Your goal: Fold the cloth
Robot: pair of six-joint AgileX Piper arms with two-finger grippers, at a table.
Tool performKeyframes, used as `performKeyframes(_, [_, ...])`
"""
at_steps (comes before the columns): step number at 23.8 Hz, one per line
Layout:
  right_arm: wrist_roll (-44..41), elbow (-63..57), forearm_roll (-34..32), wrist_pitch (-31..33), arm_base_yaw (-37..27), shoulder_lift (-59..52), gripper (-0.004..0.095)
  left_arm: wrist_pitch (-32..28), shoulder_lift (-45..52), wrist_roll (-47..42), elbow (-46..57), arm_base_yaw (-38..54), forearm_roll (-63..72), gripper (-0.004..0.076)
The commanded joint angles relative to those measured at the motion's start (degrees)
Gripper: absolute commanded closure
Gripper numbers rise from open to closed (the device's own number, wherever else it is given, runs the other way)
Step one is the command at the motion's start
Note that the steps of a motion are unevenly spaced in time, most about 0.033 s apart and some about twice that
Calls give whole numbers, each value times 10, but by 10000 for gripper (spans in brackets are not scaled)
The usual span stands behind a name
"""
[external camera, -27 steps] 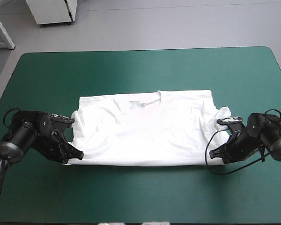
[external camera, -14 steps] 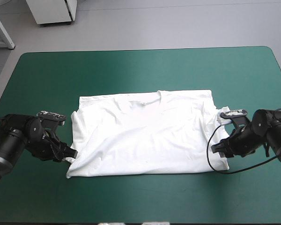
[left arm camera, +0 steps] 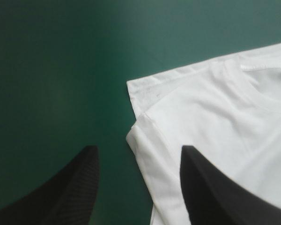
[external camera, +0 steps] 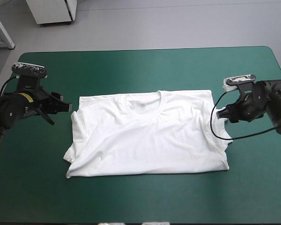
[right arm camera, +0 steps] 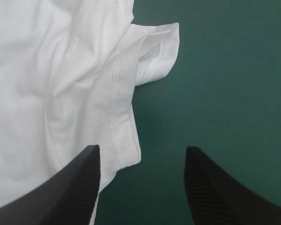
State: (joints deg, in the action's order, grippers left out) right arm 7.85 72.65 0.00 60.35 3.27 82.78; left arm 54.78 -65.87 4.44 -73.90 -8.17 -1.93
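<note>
T-shirt [external camera: 147,136] lay spread flat at abt the middle of the teal-green cover [external camera: 140,65]. Collar [external camera: 145,99] pointed toward the cover's far edge. Near edge was fairly straight, w/ soft creases across the front. It was white and short-sleeved, and looked layered along both side edges.

L gripper [external camera: 61,111] sat just off the shirt's far-left corner, high over the cover. Its black fingers [left arm camera: 61,197] stood well apart, nothing held. In its wrist view the gap btwn them showed bare cover on one side and the shirt's side edge on the other. One finger overlapped the white cloth in the picture; it wasn't touching. Ahead of it lay the shoulder corner w/ two stacked edges, and the collar's rib further on.

R gripper [external camera: 223,115] was at the shirt's right edge, nr the far-right corner, also wide open and empty. Its wrist view showed the sleeve [right arm camera: 154,51] ahead of the gripper, hem opening visible, sticking out from the body onto the cover. A stitched, folded edge ran from the sleeve back toward the gap. One finger was over cloth, the other over bare cover.

The two grippers were well apart, one at each side of the shirt.
</note>
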Motion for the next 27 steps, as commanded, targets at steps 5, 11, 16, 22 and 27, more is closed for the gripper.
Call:
performKeyframes(5, [-1, 48, 5, -30, -5, 98, 457, -13, 5, -8, -21, 0, -3, 341])
performKeyframes(11, [3, 64, 38, -36, -5, 151, 467, -4, 5, -8, -21, 0, -4, 344])
performKeyframes(16, [3, 64, 43, -40, -5, 179, 482, 18, 5, -8, -21, 0, -11, 360])
performKeyframes(22, [3, 64, 44, -48, -5, 201, 681, 45, 5, -8, -21, 0, -20, 412])
performKeyframes(27, [3, 66, 45, -50, -5, 208, 925, 65, 7, -8, -21, 0, -20, 412])
